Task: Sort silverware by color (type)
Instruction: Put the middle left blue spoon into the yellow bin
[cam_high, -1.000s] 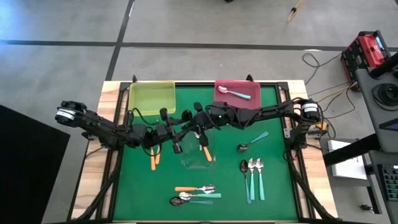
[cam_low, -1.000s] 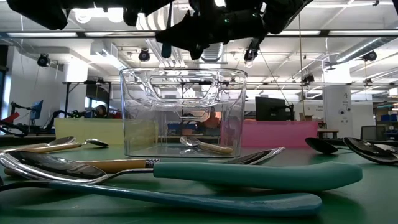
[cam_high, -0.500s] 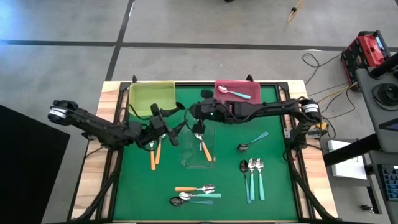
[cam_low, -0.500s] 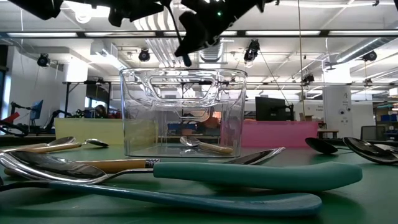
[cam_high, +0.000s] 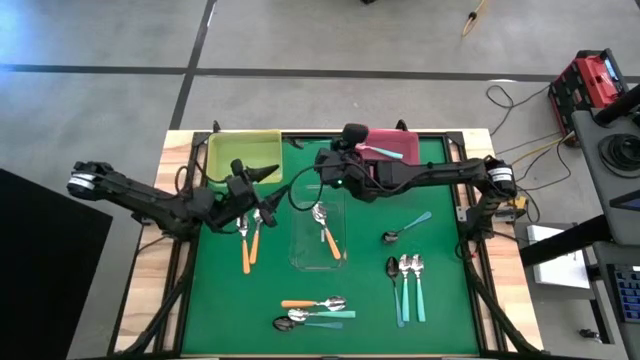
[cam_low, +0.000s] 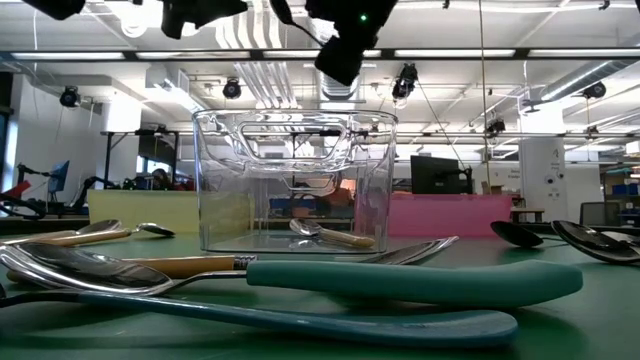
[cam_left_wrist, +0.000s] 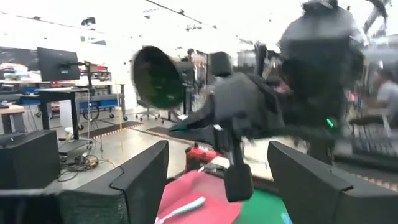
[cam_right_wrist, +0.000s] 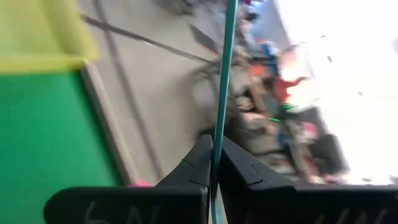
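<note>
My right gripper (cam_right_wrist: 212, 148) is shut on a teal-handled spoon (cam_right_wrist: 222, 74). It hovers above the far end of the clear tray (cam_high: 300, 262), near the pink tray. My left gripper (cam_left_wrist: 217, 152) is open with nothing between its fingers, and it hangs left of the clear tray (cam_high: 262, 185). One orange-handled spoon (cam_high: 327, 238) lies in the clear tray, and a teal one (cam_high: 381, 152) lies in the pink tray (cam_high: 405, 140). More spoons lie flat on the green mat: two orange ones (cam_high: 248, 245) on the left, and others at the right and the front. My right gripper pinches the spoon's slim teal handle (cam_right_wrist: 217, 140) between its two fingers. The handle runs on straight past the fingertips, along the fingers. The fingers come roughly level from the table's right side. The spoon is lifted clear of the mat and trays.
Three teal spoons (cam_high: 406, 283) lie side by side at the right front, and a dark-bowled one (cam_high: 405, 227) lies beyond them. A small heap of spoons (cam_high: 315, 311) lies near the front edge. The two arms are close together over the table's middle.
My left gripper has drawn back from the clear tray toward the table's left edge and has risen. My right gripper has lifted above the clear tray's far end and rolled its wrist, carrying the teal spoon up with it.
</note>
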